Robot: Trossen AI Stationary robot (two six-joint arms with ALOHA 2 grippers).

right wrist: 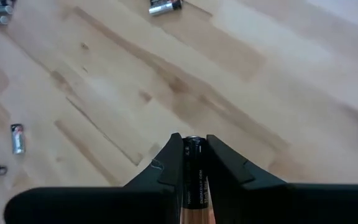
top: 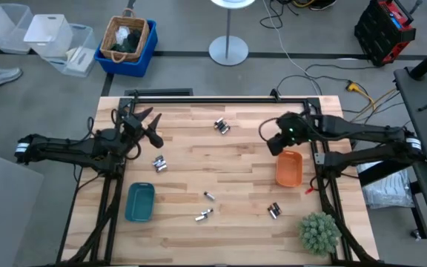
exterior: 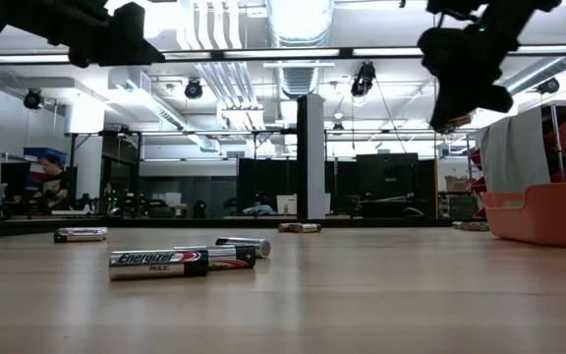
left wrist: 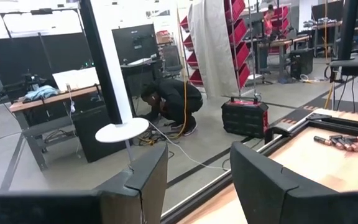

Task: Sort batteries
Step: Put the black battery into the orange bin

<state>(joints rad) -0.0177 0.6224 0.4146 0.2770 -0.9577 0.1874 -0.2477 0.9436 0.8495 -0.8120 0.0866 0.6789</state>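
- Metal batteries lie scattered in small clusters across the wooden table: one cluster near the far edge, another beside the left gripper, others toward the front.
- Right gripper, raised just behind the orange tray, pinches one battery lengthwise between its fingers.
- Left gripper hovers with fingers spread, empty; the teal tray waits nearby.
- Likely light, rigid, smooth and apt to roll, each cylinder is best squeezed across its middle.

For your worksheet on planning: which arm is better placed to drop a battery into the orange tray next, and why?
The right. Its right gripper is shut on a battery and hangs beside the orange tray. The left gripper is open, empty, far across the table.
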